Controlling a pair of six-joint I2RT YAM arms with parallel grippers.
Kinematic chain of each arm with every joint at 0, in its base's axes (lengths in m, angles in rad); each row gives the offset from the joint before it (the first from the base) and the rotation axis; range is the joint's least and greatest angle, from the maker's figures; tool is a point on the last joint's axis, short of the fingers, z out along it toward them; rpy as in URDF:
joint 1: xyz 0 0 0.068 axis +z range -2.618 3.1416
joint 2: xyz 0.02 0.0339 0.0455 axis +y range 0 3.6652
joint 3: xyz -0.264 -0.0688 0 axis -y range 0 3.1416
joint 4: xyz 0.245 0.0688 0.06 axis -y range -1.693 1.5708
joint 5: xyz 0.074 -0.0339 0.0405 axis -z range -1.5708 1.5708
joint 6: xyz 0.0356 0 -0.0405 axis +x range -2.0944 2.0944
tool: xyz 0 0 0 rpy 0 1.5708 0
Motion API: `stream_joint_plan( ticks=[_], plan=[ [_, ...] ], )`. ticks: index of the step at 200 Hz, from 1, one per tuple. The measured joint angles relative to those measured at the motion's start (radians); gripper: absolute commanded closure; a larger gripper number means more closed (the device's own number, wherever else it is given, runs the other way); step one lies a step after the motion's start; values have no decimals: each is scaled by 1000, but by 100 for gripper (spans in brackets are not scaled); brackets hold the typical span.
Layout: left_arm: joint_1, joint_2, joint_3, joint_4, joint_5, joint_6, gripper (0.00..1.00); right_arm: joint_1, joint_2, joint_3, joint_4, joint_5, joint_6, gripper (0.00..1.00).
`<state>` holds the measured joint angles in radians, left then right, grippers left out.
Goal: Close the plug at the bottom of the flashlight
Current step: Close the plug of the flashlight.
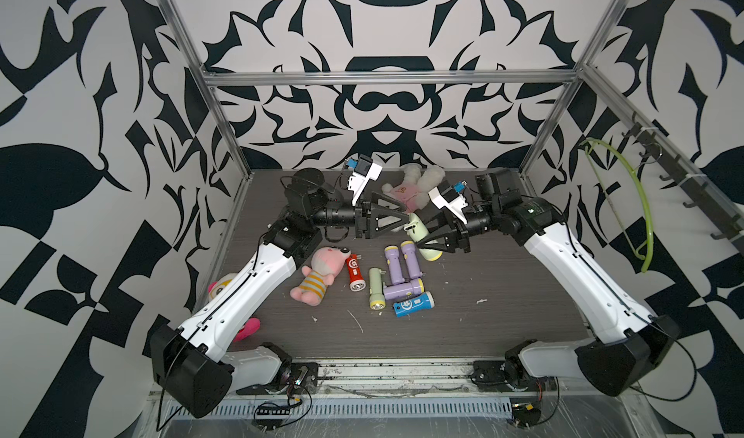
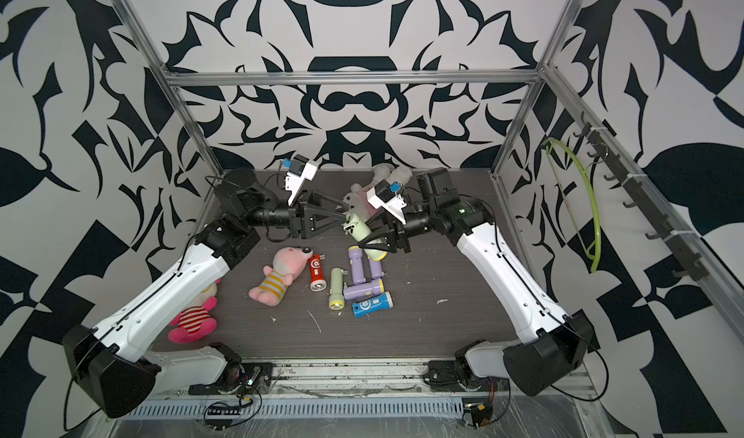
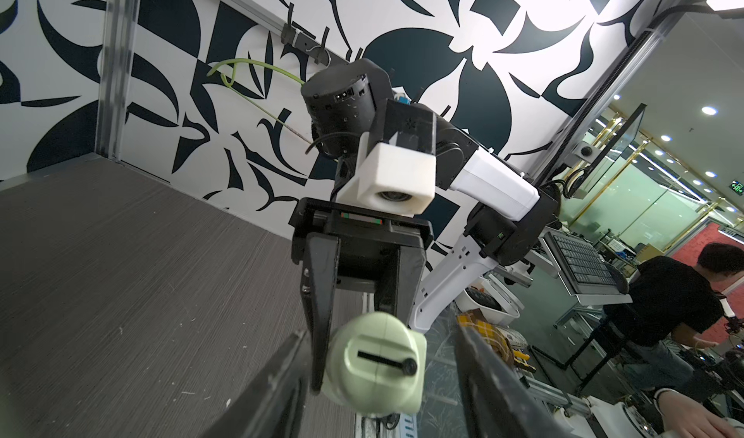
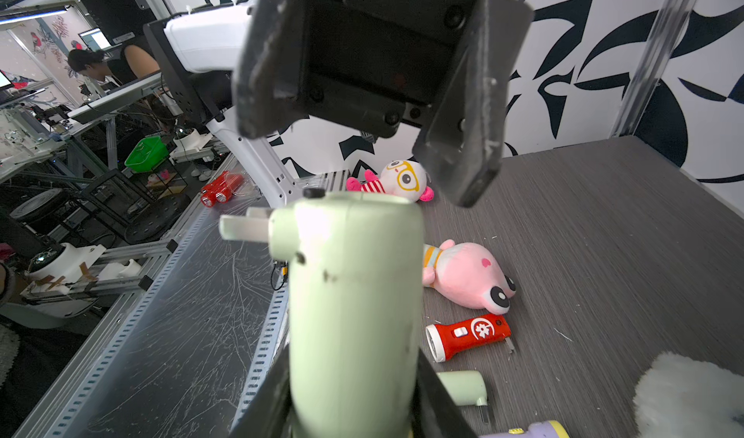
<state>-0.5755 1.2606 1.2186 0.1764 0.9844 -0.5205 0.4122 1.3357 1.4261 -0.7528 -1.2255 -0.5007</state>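
We note the right gripper jaws clamped on the pale green flashlight, held clear of the counter just beyond the pile of loose flashlights, plug prongs sticking out, with the left gripper jaws open astride its bottom end.

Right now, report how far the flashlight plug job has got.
Done: the right gripper holds the green flashlight clear of the table. In hand: the left gripper, jaws open, straddles its bottom end. Left: the plug sticks out, unfolded; it needs pushing flat.
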Motion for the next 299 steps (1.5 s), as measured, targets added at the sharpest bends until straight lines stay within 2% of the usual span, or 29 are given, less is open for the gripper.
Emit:
stream_joint_plan(
  ticks=[35, 54, 80, 102, 136, 179, 209, 219, 232, 246, 258, 299],
  plan=[
    [-8, 1, 1, -25, -9, 15, 29, 0, 0, 0, -2, -11, -2, 100],
    [-12, 2, 1, -39, -16, 22, 37, 0, 0, 0, -2, -13, -3, 100],
    [-19, 23, 10, -42, -19, 31, 38, 0, 0, 1, -3, -13, -4, 100],
    [-21, 35, 10, -42, -19, 31, 46, -2, 0, 1, -15, -5, -5, 100],
    [-22, 36, 12, -39, -13, 34, 65, -5, 0, 1, -23, 6, -5, 100],
    [-22, 35, 15, -26, -25, 45, 78, -6, -4, 2, -32, -10, -15, 100],
    [-23, 33, 15, -15, -39, 48, 80, -5, -12, 2, -34, -21, -18, 100],
    [-24, 33, 15, -13, -43, 50, 75, -5, -15, 2, -35, -23, -19, 100],
    [-25, 32, 15, -9, -48, 50, 48, -5, -18, 2, -37, -31, -21, 100],
    [-25, 33, 15, -14, -56, 45, 35, -5, -26, 2, -36, -42, -25, 100],
    [-25, 32, 15, -15, -57, 48, 31, -5, -33, 2, -39, -45, -27, 100],
    [-25, -2, 4, -19, -61, 48, 30, -5, -39, 4, -43, -61, -31, 100]
  ],
)
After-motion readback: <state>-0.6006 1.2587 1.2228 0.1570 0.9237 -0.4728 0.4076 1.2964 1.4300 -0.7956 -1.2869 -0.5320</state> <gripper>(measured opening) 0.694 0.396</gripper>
